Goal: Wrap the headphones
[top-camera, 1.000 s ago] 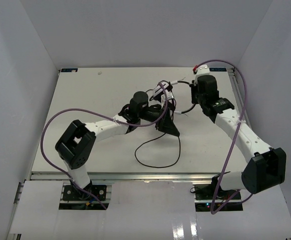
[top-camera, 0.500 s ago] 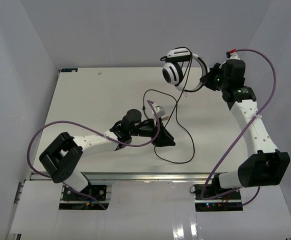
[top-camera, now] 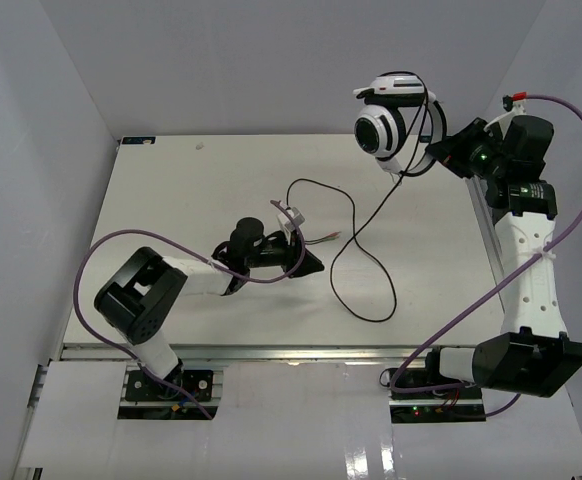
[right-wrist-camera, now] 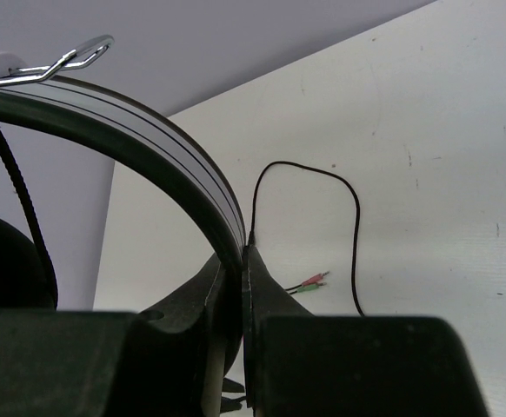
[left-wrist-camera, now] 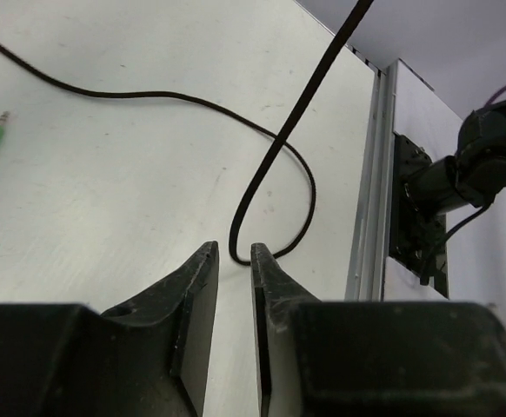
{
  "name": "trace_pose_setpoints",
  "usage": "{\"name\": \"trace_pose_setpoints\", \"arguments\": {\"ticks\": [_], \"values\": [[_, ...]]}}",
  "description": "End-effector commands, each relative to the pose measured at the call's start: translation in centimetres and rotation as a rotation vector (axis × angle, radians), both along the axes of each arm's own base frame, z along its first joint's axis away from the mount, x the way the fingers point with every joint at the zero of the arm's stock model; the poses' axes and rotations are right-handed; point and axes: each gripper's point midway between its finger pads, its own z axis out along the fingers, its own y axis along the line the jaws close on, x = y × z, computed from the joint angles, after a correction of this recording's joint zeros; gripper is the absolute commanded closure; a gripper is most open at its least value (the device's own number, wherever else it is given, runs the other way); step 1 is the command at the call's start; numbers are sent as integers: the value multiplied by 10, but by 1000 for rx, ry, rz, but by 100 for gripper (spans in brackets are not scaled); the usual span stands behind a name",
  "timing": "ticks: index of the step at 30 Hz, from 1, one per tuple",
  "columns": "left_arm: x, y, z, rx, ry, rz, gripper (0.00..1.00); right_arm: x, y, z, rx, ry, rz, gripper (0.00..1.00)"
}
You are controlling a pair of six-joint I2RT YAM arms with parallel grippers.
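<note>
The headphones (top-camera: 383, 125) hang in the air above the table's far right, one round striped earcup facing the camera. My right gripper (top-camera: 439, 152) is shut on the dark headband (right-wrist-camera: 149, 143), fingertips pinched around it (right-wrist-camera: 240, 254). The thin black cable (top-camera: 371, 250) drops from the headphones to the table, loops near the middle and runs back to its plugs. Its pink and green plugs (right-wrist-camera: 310, 281) lie flat on the table. My left gripper (top-camera: 311, 263) hovers low over the table, jaws a narrow gap apart and empty (left-wrist-camera: 234, 261). A bend of cable (left-wrist-camera: 270, 165) lies just beyond its tips.
The white table (top-camera: 171, 200) is walled on three sides. A metal rail (left-wrist-camera: 370, 200) runs along its near edge, with the right arm's base (left-wrist-camera: 462, 174) in front of it. Thick purple arm cables (top-camera: 101, 260) arc beside each arm.
My right arm has lifted the headphones higher and a little further right, dragging the cable out after them. My left gripper has drawn back to the left.
</note>
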Motion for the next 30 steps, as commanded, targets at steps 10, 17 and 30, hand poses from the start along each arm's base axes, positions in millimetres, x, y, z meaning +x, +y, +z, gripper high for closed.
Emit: {"name": "trace_pose_setpoints", "arguments": {"ticks": [10,17,30], "values": [[-4,2,14,-132,-68,-68,31,-21,-5,74,-5,-220,47,92],[-21,-19,11,-142,-208,-80,15,-21,-2,82,6,-218,64,92],[-7,-83,-9,-160,-188,-61,20,-27,3,81,19,-204,88,92]]}}
